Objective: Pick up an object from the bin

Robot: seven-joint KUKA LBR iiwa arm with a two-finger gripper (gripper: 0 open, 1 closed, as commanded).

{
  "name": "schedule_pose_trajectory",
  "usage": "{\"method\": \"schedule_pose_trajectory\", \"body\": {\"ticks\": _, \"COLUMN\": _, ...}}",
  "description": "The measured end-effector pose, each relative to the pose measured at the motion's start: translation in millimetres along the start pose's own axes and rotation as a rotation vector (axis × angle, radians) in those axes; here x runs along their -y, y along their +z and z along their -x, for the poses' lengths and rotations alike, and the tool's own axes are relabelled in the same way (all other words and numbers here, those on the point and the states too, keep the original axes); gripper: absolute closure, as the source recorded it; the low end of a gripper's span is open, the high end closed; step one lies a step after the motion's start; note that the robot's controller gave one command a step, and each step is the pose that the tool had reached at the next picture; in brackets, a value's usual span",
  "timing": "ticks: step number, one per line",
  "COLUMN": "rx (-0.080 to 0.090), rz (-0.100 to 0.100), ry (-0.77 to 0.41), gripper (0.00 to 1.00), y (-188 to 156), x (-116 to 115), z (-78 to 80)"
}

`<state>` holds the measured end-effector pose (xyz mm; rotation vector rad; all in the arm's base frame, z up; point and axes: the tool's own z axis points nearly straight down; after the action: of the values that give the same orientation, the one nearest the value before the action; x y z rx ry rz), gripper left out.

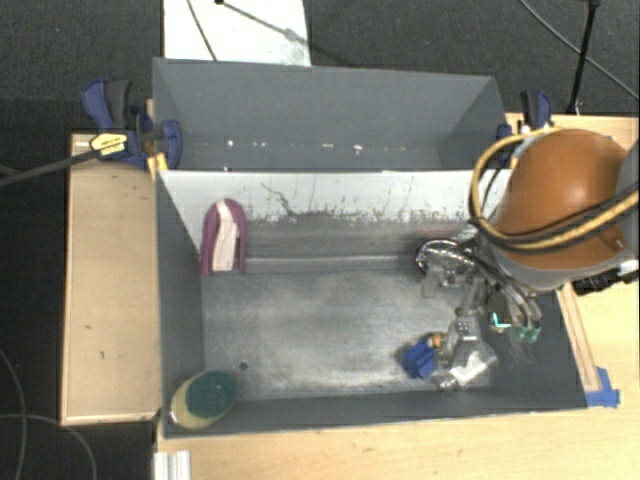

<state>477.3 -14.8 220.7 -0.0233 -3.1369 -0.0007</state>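
Jaws low in the bin [320, 108], close to its near right corner: whether they are spread or pressed together I cannot tell, because the metal parts of my gripper [462, 353] crowd that spot as seen from above. I come in over the bin's right wall. My wrist carries the domed orange cover [555, 198], which hangs above that wall about halfway along it. Dark cables [487, 183] loop round the cover's left side and cross its front. From under the cover my gripper body slants down and toward the near wall, ending just above the floor.

At its tip lies a small blue thing [418, 360] with an orange spot on its upper side. It sits on the floor near the near wall, just left of my tip; whether I touch it I cannot tell, and I cannot see it between my jaws. A pale, whitish piece [468, 374] lies just beside the blue one, nearer the right wall. A greenish glint [520, 330] shows on the right of my gripper; I cannot tell whether it is part of me or something in the bin.

Well apart from me, a purple and white thing [224, 236] stands upright against the left wall near the far left corner. A round green and yellow sponge [205, 398] sits in the near left corner. Any writing on these things is too small to read.
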Motion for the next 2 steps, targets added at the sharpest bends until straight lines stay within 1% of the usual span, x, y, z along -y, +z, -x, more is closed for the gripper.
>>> {"method": "schedule_pose_trajectory", "body": {"ticks": 1, "rx": 0.000, "rz": 0.000, "ry": 0.133, "gripper": 0.00, "y": 109.3, "x": 8.9, "z": 3.1}}
{"method": "schedule_pose_trajectory", "body": {"ticks": 2, "rx": 0.003, "rz": 0.000, "ry": 0.098, "gripper": 0.00, "y": 152.5, "x": 34.4, "z": 8.4}}
